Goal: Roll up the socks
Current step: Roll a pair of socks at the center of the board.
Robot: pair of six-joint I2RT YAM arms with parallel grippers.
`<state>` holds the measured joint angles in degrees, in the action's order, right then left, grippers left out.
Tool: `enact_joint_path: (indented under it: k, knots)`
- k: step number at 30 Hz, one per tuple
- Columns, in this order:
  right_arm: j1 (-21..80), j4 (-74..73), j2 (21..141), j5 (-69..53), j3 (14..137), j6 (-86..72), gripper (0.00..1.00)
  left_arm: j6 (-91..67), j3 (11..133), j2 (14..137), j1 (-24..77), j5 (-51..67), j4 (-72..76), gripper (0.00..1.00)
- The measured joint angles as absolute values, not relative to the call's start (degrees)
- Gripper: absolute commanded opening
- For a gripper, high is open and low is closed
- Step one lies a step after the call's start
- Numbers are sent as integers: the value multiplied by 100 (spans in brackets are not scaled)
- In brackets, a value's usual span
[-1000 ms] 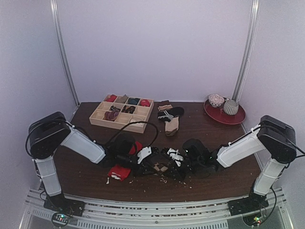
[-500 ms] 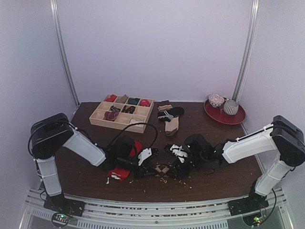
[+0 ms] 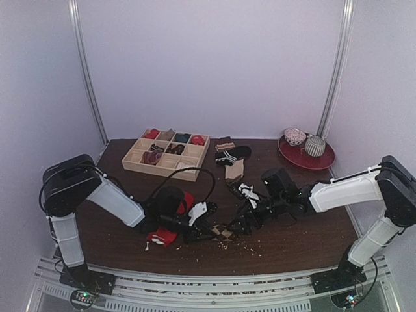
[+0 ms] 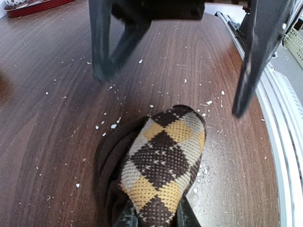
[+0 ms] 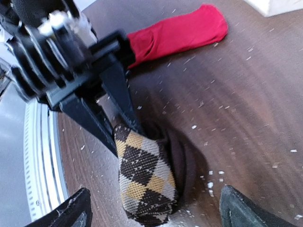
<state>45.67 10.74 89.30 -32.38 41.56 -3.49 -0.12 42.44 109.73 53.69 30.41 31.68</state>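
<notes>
Since a second ago the right gripper [image 4: 169, 93] has backed away from the left gripper [image 5: 127, 139], sliding toward the far side of the table [image 4: 57, 118], so the gap between the two has widened.

The right gripper's jaws are spread wide and grasp nothing. They straddle the space just ahead of the argyle sock [image 4: 163, 165], and neither finger touches the fabric. The left gripper is clenched on that sock, pinching one end between its fingertips. The rest lies slumped in a dark, folded heap directly in front of it, between the two grippers. The red sock [image 5: 182, 32] lies flat behind and to one side of the left gripper, well apart from the argyle one and held by neither hand. White crumbs [image 4: 112, 126] are scattered on the wood around both.

As I judge it, the main danger is a poor re-grasp. The free end is bunched rather than laid out, so if the right jaws close from where they stand they may catch only a top fold, or nothing, and any roll would start loose and crooked. The two grippers also face each other closely, so a hasty approach could knock finger against finger or tug the sock out of the left pinch. The red sock lying apart is not the argyle one's mate.
</notes>
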Motion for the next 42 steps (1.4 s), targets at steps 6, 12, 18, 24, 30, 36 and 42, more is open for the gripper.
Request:
enact_joint_path:
  k: [6,12,18,24,30,36,42]
  knots:
    - [4477,963,9708,-3940,4381,-196,91,-12,4244,10973,5369,3041,3166,0]
    - [4462,950,10086,-4176,4560,-126,90,-12,4276,11006,5376,3046,3168,0]
    - [4462,991,10359,-4329,4814,-43,84,-12,4316,11037,5387,3055,3166,0]
    - [4464,1223,10394,-4460,4718,-172,77,-12,4342,11063,5387,3070,3164,0]
    - [4480,1533,10532,-4550,4687,-340,66,-12,4368,11085,5387,3085,3151,0]
    - [4560,1715,10578,-4482,4615,-486,45,-10,4379,11091,5387,3087,3142,0]
    - [4560,1883,10575,-4460,4501,-587,14,-12,4401,11098,5387,3059,3111,0]
